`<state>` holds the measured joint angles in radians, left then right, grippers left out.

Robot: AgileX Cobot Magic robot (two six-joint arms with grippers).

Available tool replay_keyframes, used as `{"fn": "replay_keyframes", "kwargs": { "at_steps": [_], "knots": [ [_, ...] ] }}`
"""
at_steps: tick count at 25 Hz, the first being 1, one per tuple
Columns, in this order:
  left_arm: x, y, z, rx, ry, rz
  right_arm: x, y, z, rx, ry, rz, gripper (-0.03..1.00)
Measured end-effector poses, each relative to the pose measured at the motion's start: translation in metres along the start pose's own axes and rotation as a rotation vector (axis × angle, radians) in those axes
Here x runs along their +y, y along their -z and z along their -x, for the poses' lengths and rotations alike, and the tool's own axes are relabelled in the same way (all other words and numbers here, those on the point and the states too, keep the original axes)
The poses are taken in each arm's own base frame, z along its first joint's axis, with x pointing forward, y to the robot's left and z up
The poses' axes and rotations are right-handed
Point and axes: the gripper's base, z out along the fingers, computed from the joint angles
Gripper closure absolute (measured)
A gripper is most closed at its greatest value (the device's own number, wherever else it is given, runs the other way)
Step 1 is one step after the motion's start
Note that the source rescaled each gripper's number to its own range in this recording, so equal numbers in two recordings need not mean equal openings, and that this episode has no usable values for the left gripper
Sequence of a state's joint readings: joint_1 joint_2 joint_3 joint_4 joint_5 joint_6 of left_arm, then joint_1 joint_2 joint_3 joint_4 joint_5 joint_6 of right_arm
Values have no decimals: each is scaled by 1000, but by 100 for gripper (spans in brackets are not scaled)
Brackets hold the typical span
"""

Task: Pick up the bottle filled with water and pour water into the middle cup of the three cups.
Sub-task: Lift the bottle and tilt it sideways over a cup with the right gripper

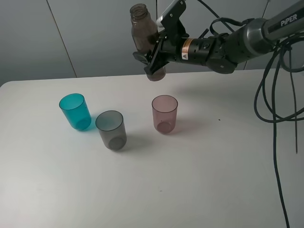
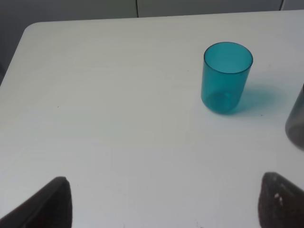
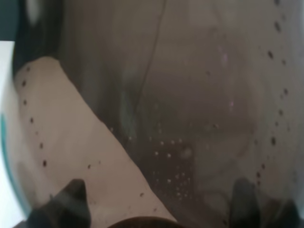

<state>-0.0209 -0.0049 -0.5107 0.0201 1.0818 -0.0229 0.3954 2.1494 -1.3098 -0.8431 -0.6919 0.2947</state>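
My right gripper [image 1: 153,61] is shut on the smoky brown-grey bottle [image 1: 143,33] and holds it upright, high above the table's far edge behind the cups. The bottle fills the right wrist view [image 3: 190,95]. The three cups stand on the white table [image 1: 190,180]: the teal cup [image 1: 75,111] on the left, the smoky grey middle cup [image 1: 111,129] a bit nearer, the pinkish-mauve cup [image 1: 164,113] on the right. My left gripper [image 2: 164,204] is open and empty over the table, with the teal cup [image 2: 226,77] ahead of it and the grey cup's edge [image 2: 296,121] at the side.
The right arm [image 1: 237,42] reaches in from the upper right with black cables [image 1: 275,109] hanging over the table's right side. A grey wall [image 1: 71,33] stands behind the table.
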Motion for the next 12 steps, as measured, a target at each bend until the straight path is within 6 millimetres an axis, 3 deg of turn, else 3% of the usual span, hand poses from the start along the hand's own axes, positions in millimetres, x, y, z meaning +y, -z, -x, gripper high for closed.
{"fn": "replay_keyframes", "kwargs": {
  "at_steps": [12],
  "knots": [
    [0,0,0,0,-2,0,5,-12,2,-14,253,46,96]
  ]
}}
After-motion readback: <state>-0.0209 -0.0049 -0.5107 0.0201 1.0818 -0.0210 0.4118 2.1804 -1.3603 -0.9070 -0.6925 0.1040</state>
